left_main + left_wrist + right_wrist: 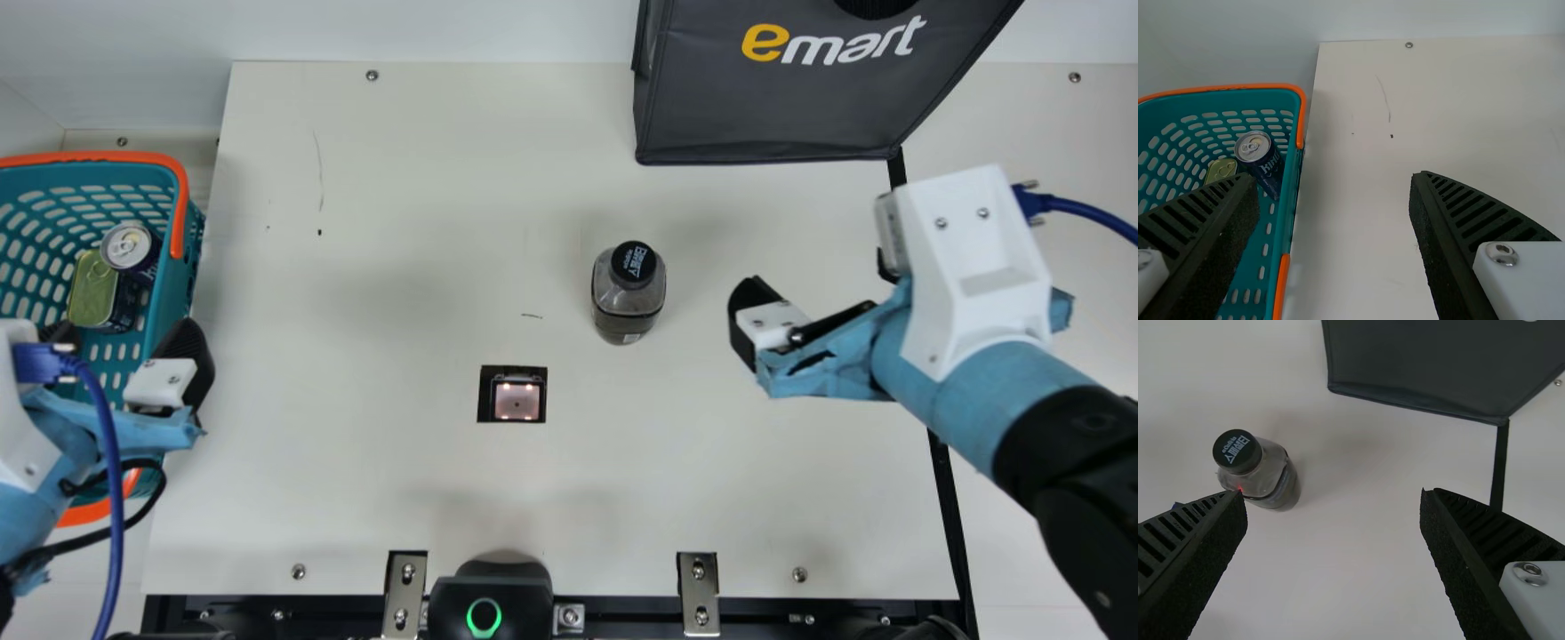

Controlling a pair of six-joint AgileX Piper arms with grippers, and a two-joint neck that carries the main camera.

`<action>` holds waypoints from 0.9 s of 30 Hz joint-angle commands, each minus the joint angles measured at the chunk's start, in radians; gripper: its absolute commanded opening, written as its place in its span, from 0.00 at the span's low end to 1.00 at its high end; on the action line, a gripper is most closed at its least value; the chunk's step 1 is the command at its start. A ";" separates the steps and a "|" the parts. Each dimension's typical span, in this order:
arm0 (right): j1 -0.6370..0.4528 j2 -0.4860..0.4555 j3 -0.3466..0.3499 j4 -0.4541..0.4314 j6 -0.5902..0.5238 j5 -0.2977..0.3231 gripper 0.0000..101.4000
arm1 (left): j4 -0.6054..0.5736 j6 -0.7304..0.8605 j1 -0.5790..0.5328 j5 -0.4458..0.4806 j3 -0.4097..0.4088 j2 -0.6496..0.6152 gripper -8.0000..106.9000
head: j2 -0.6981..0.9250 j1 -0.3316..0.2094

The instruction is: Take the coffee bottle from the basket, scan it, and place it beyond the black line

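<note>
If you use the scanner (517, 402) as your landmark, the coffee bottle (622, 298) is standing upright on the table (382, 480), a bit farther back and off to the right of it, dark cap on top. So yeah, the bottle's on the scanner's side of the black line (942, 498), which runs well to the right of the scanner. Right gripper (818, 284) is out to the scanner's right too, past the bottle and apart from it, fingers wide open. There's a little red spot on the bottle in the right wrist view, btw. Left gripper (124, 338) is way over to the scanner's left, also spread open, one finger above the basket (180, 204) and the other over the table. The basket sits left of the scanner and has a drink can (131, 246) and a flat tin (92, 291) inside, side by side. Big dark bag (765, 107) is far behind the scanner, toward the right.
</note>
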 commanded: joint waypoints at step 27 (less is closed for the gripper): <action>0.140 0.259 -0.047 0.008 0.006 -0.088 0.90 | 0.000 0.000 0.000 0.000 0.000 0.000 0.85 | 0.002 -0.026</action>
